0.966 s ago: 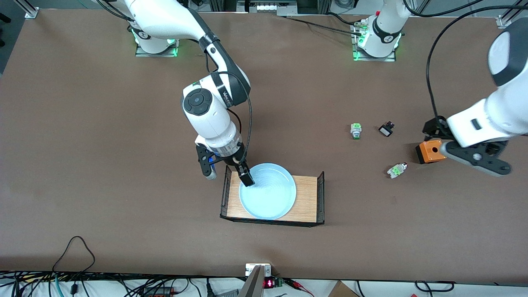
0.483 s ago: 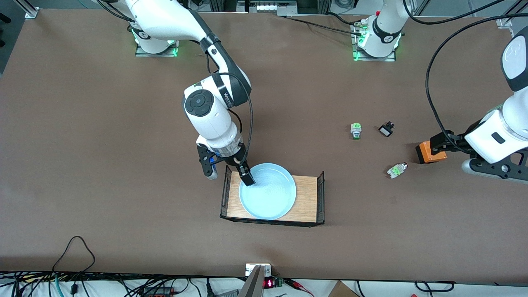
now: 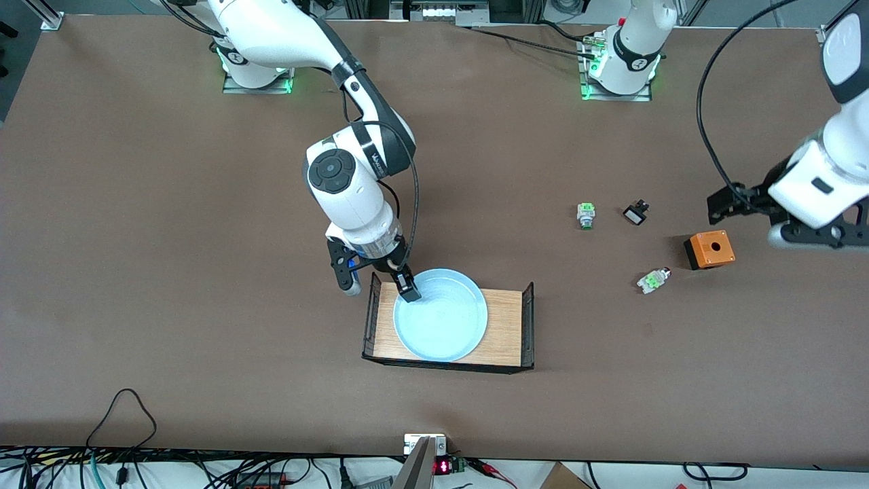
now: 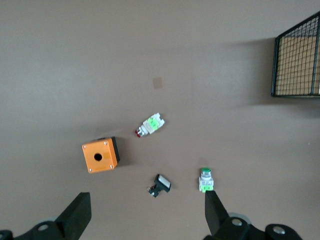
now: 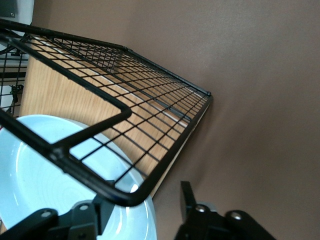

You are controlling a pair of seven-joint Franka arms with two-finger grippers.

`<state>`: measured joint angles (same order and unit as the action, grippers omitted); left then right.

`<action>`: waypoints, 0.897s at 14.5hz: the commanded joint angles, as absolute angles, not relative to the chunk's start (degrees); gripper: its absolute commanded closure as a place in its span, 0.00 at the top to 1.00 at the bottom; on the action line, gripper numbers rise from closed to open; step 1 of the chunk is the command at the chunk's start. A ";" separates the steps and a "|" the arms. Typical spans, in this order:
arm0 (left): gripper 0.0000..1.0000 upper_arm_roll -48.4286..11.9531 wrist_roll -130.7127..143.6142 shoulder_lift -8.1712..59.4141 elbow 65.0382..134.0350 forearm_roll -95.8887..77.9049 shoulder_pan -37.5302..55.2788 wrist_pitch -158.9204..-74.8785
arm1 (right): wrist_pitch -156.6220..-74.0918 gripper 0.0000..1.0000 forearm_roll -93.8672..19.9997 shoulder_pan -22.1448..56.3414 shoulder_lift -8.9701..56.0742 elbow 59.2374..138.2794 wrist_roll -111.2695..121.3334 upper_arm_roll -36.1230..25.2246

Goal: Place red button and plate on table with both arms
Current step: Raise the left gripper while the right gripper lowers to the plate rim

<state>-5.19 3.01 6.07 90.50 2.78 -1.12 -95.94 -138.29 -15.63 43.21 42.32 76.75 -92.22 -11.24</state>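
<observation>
The pale blue plate (image 3: pixel 441 319) lies in the wood tray (image 3: pixel 508 319). My right gripper (image 3: pixel 379 285) is open and low at the tray's mesh end toward the right arm's end. One finger is over the plate's rim and the other is outside the mesh. The right wrist view shows the plate (image 5: pixel 40 170) and the mesh (image 5: pixel 125 100), which crosses in front of the gripper (image 5: pixel 145 210). The red button (image 3: pixel 653 279) lies on its side on the table (image 3: pixel 170 238). My left gripper (image 3: pixel 808 236) is open, empty and high, near the orange box. The left wrist view shows the button (image 4: pixel 150 125) and the gripper (image 4: pixel 145 220).
An orange box (image 3: pixel 709 249) sits beside the red button, toward the left arm's end. A green-capped switch (image 3: pixel 585 215) and a black switch (image 3: pixel 635 214) lie farther from the front camera. All three show in the left wrist view: box (image 4: pixel 100 155), green-capped switch (image 4: pixel 205 180), black switch (image 4: pixel 160 185).
My left gripper moved off the orange box toward the left arm's end, then swung away from the front camera. My right gripper shifted only slightly at the plate's rim.
</observation>
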 commanded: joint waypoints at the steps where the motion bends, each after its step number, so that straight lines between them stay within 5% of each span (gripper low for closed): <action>1: 1.00 -5.10 3.08 0.18 98.00 1.32 -1.93 -98.79 | -138.43 0.52 -16.87 43.33 43.24 75.06 -92.46 -11.25; 13: 1.00 -5.45 3.52 0.79 95.10 0.70 -1.14 -92.90 | -137.99 0.43 -16.96 43.33 42.98 75.06 -92.46 -11.07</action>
